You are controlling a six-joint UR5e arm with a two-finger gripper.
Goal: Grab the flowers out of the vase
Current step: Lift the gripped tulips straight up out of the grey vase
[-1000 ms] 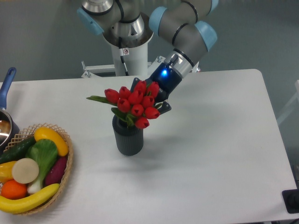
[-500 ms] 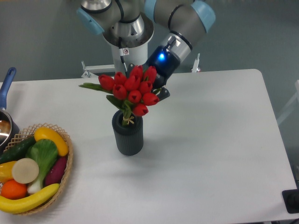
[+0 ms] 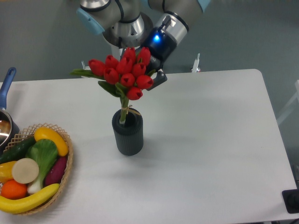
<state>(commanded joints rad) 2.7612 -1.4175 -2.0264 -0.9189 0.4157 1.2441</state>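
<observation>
The flowers (image 3: 123,73), a bunch of red tulip buds with green leaves, hang above the vase (image 3: 127,132), a short dark grey ribbed cylinder. Their tied stems (image 3: 124,112) show above the rim, with only the stem ends still inside the vase's mouth. My gripper (image 3: 148,70) comes in from the upper right behind the buds and is shut on the bunch. Its fingers are mostly hidden by the blooms; one dark finger (image 3: 159,77) shows at the right of the bunch.
A woven basket (image 3: 66,161) of vegetables and a banana sits at the front left. A pot with a blue handle (image 3: 5,88) is at the left edge. The robot's base (image 3: 125,51) stands behind the vase. A dark object (image 3: 292,200) lies at the lower right corner.
The gripper has risen and shifted left with the flowers. The bunch has come up out of the vase, so the tied stems now show above the rim.
</observation>
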